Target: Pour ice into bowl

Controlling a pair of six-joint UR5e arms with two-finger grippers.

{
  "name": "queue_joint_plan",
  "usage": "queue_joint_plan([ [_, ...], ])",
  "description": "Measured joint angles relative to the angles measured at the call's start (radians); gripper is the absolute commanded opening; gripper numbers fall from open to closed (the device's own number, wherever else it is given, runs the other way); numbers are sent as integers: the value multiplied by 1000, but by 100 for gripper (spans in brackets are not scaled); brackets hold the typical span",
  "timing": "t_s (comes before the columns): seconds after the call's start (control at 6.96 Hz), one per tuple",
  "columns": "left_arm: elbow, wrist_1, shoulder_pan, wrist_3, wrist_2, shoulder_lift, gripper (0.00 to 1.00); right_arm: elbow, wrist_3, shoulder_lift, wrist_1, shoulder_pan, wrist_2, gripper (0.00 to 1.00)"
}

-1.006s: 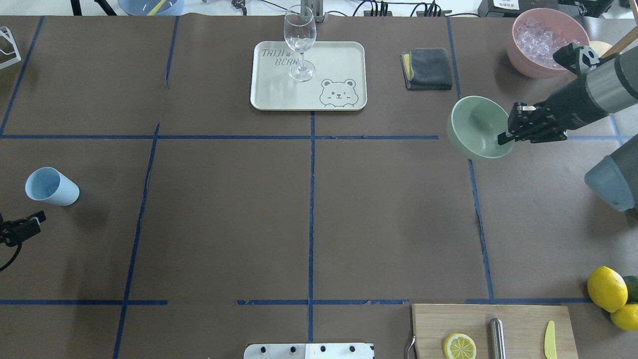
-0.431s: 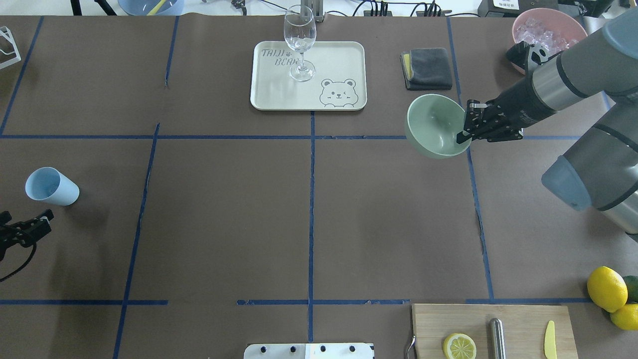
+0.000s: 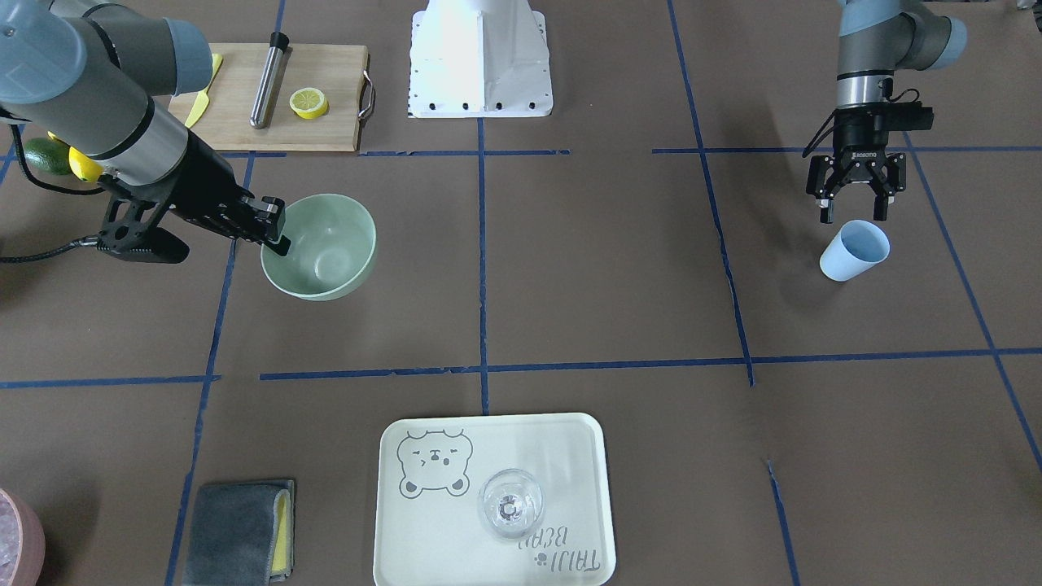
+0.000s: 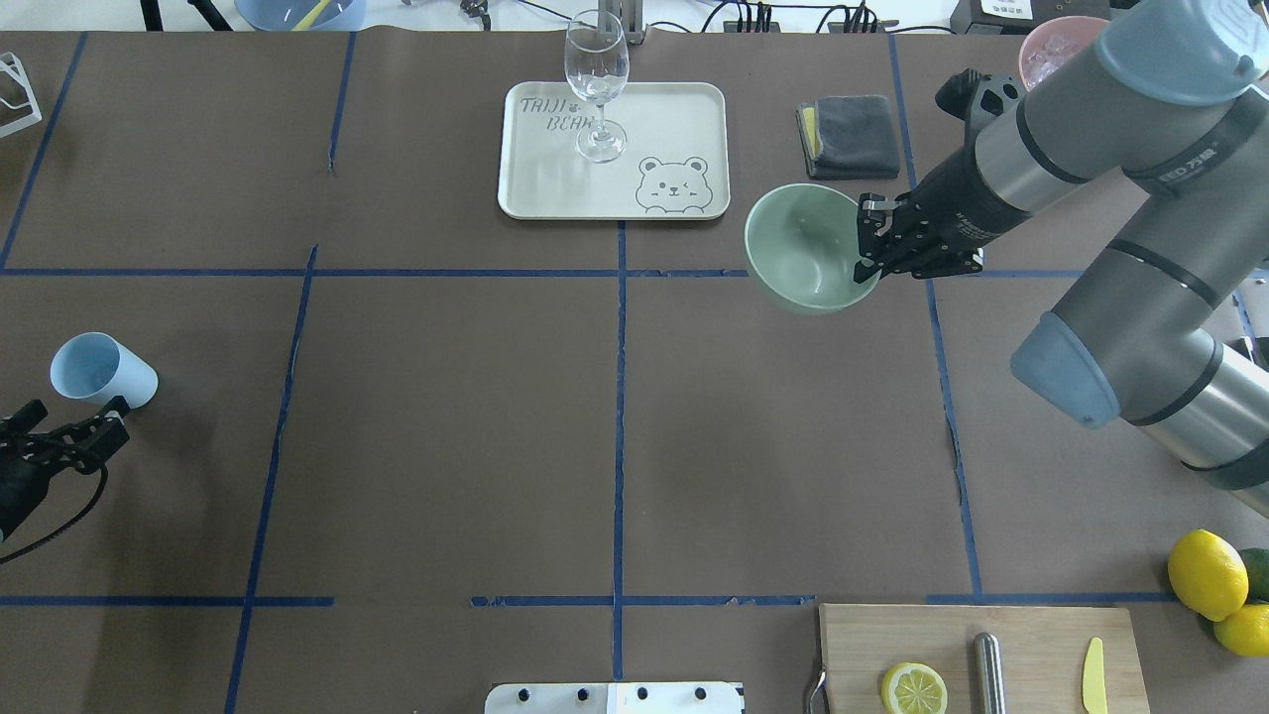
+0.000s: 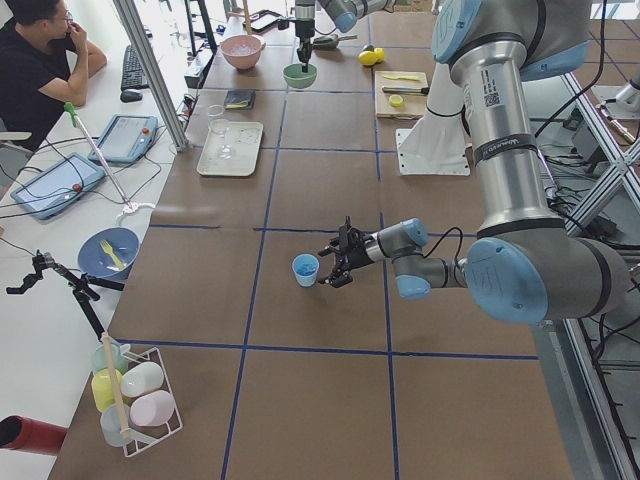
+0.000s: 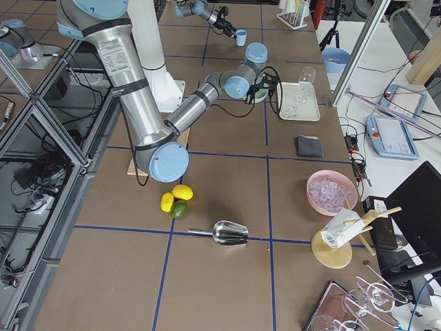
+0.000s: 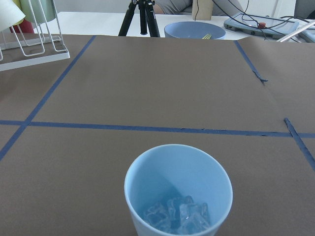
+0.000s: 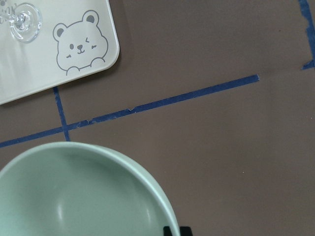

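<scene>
The mint-green bowl is held by its rim in my right gripper, which is shut on it; the bowl is empty. It also shows in the front view and the right wrist view. The blue cup stands upright at the table's left with ice in its bottom. My left gripper is open, close beside the cup, not touching it. More ice fills the pink bowl.
A cream tray with a stemmed glass lies at the back centre. A grey cloth lies just behind the bowl. A cutting board with a lemon half, and lemons, are front right. A metal scoop lies near them.
My right arm has carried the green bowl leftward, away from the pink bowl, toward the tray. My left gripper has moved closer to the blue cup.
</scene>
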Motion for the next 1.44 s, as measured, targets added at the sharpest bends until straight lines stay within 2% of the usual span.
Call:
queue_joint_plan([
  [0.29,76,0,0,0,82,-62,100,2,22,18,-17,-22,-25,0],
  [0.72,164,-2,0,2,134,-118,100,2,50,33,-19,-44,-43,0],
  [0.86,189,-3,0,3,146,-141,95,2,55,36,-19,-57,-53,0],
  [1.01,207,-3,0,4,153,-163,66,2,61,39,-19,-69,-65,0],
  [1.29,222,-8,-4,5,156,-168,34,2,92,62,-19,-110,-101,0],
  [1.44,226,-10,-15,8,155,-162,0,-2,111,82,-20,-138,-122,0],
])
